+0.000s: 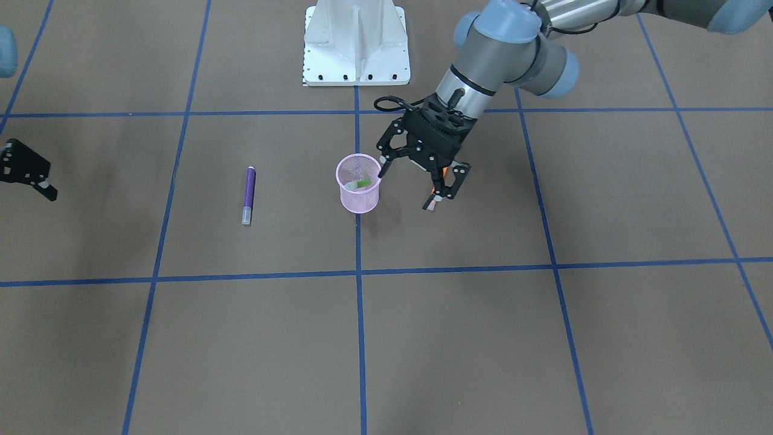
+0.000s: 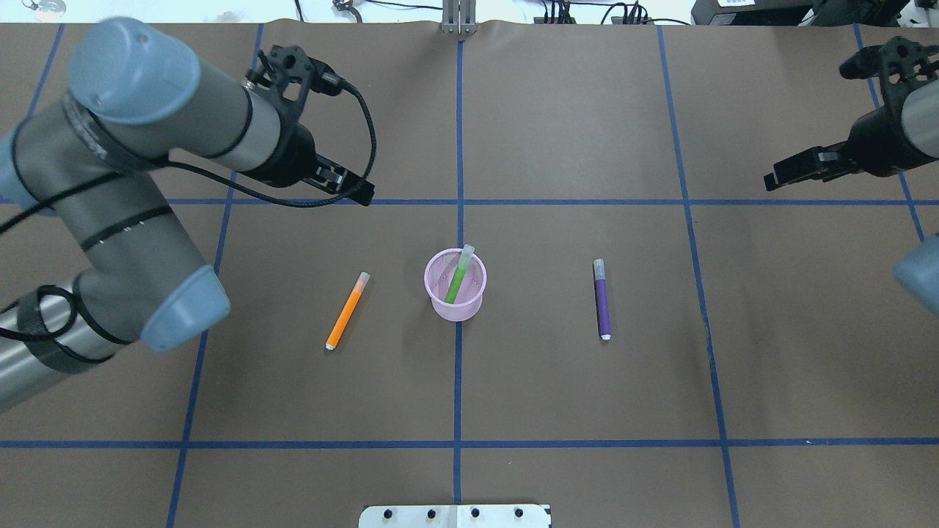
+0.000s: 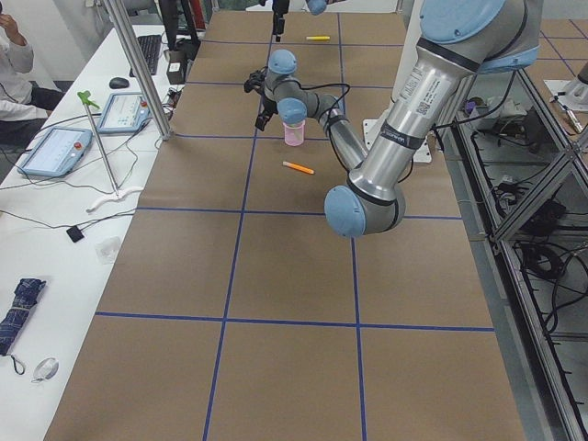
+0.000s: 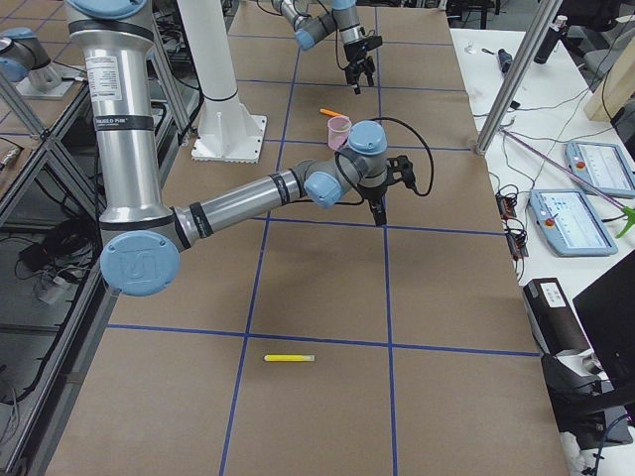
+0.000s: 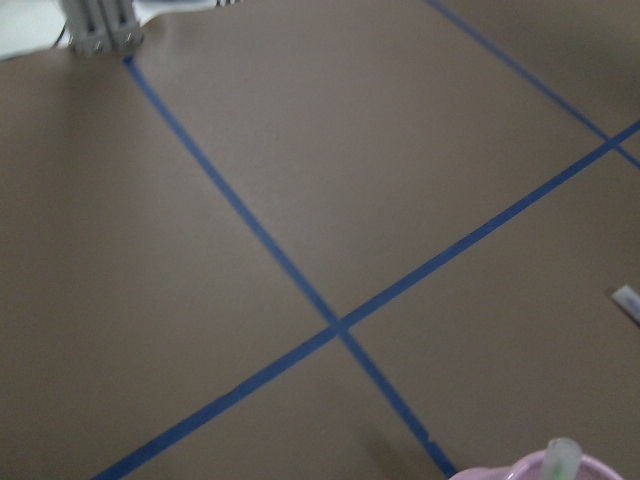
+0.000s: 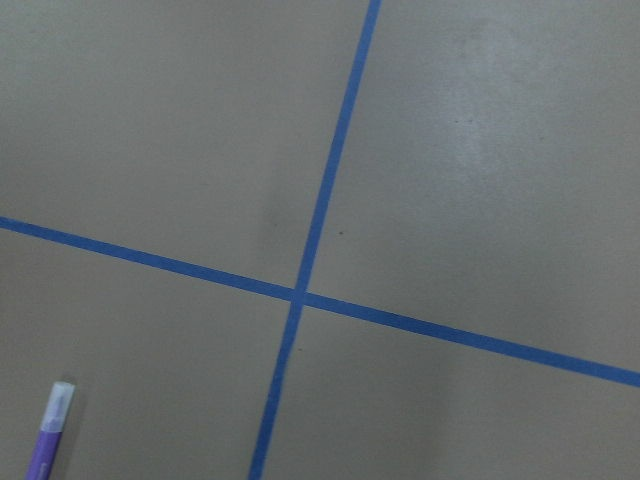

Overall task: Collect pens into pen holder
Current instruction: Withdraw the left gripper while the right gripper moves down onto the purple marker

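The pink mesh pen holder (image 2: 441,305) stands at the table's middle with the green pen (image 2: 460,273) leaning inside it. The orange pen (image 2: 346,310) lies on the table to the holder's left. The purple pen (image 2: 601,298) lies to its right. My left gripper (image 1: 414,185) is open and empty, raised above the table beside the holder; in the front view it covers most of the orange pen. My right gripper (image 2: 799,167) looks open and empty, far right of the purple pen (image 6: 50,430). The holder's rim (image 5: 520,468) and the green pen's cap (image 5: 560,455) show in the left wrist view.
The white robot base (image 1: 356,42) stands at the table's robot side. A yellow stick (image 4: 290,357) lies on the brown cover far past my right arm. Blue tape lines cross the cover. A side table with tablets (image 3: 55,147) runs along the far edge.
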{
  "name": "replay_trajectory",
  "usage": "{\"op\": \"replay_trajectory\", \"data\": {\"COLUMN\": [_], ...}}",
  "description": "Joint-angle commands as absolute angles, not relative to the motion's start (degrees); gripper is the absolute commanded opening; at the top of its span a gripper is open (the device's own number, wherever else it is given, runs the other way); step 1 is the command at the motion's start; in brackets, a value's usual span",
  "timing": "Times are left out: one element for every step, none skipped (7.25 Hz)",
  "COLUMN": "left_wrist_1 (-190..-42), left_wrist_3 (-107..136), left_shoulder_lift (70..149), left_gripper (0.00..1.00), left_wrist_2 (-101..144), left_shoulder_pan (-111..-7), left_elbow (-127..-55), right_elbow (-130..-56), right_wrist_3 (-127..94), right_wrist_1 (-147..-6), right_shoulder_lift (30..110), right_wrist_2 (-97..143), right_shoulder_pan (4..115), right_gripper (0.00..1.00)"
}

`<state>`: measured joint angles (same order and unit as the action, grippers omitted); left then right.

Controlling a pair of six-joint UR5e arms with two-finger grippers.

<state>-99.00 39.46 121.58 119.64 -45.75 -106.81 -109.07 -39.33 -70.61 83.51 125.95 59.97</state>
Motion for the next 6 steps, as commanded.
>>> {"op": "replay_trajectory", "data": {"left_wrist_1": [-90.5, -90.7, -90.6, -90.7, -90.7, -90.7], "left_wrist_3": [39.0, 38.8, 38.8, 38.8, 39.1, 39.2], "left_shoulder_lift": [113.3, 110.9, 110.8, 111.0, 111.3, 111.4], "left_gripper": [0.99, 1.0, 1.0, 1.0, 1.0, 1.0], "left_wrist_2": [123.6, 123.1, 123.0, 123.0, 123.0, 123.0], "left_shoulder_pan": [-50.1, -50.1, -50.1, -50.0, -50.0, -50.0], "left_elbow": [-115.6, -117.8, -117.9, -117.9, -118.0, -118.0], "right_elbow": [-109.1, -107.7, -106.6, -106.3, -103.8, -102.3], "right_wrist_3": [-52.7, -57.0, -59.3, -59.6, -63.2, -64.0], "right_wrist_1": [-71.4, -71.6, -74.7, -79.8, -79.6, -79.6], "right_shoulder_lift": [77.7, 75.9, 73.7, 70.8, 69.4, 67.8], "right_wrist_2": [115.1, 108.3, 103.8, 101.4, 100.5, 100.3], "right_shoulder_pan": [47.8, 41.6, 37.6, 35.0, 32.7, 31.7], "right_gripper": [1.0, 1.0, 1.0, 1.0, 0.99, 0.96]}}
